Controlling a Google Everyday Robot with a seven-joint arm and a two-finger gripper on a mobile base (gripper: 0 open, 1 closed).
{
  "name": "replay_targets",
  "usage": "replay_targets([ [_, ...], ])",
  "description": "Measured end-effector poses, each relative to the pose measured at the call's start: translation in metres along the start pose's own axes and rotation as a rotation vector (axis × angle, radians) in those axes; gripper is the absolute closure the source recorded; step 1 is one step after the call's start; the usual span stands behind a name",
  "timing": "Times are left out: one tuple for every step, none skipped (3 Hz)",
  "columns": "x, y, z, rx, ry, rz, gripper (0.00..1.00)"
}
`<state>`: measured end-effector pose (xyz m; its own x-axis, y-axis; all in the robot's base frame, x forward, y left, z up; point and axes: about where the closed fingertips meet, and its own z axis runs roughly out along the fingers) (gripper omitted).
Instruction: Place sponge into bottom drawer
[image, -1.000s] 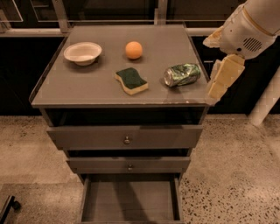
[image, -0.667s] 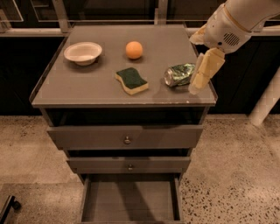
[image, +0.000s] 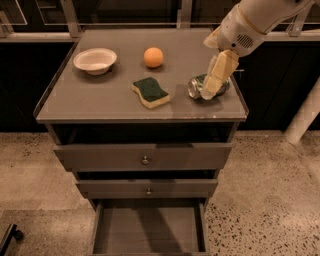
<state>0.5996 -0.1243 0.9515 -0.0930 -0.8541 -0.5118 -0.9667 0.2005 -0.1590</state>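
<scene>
The sponge (image: 150, 91), dark green on pale yellow foam, lies near the middle of the cabinet top (image: 100, 100). My gripper (image: 214, 82) hangs at the right over the crushed green can (image: 196, 88), well to the right of the sponge and not touching it. The bottom drawer (image: 149, 230) stands pulled open below, its flat grey inside bare.
A white bowl (image: 95, 60) sits at the back left of the top and an orange ball (image: 153, 57) behind the sponge. The two upper drawers (image: 145, 159) with round knobs stick out slightly. Speckled floor surrounds the cabinet; a pale post (image: 305, 117) stands at the right.
My arm has swung left from beyond the cabinet's right edge to over the crushed can. The sponge, ball, bowl and drawers have not moved.
</scene>
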Motion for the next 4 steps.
replay_targets([
  [0.006, 0.001, -0.002, 0.034, -0.015, 0.031, 0.0],
  [0.01, -0.007, 0.003, 0.073, -0.072, 0.071, 0.0],
  [-0.006, -0.032, 0.033, 0.081, -0.164, 0.093, 0.0],
  [-0.027, -0.056, 0.067, 0.045, -0.23, 0.076, 0.0],
])
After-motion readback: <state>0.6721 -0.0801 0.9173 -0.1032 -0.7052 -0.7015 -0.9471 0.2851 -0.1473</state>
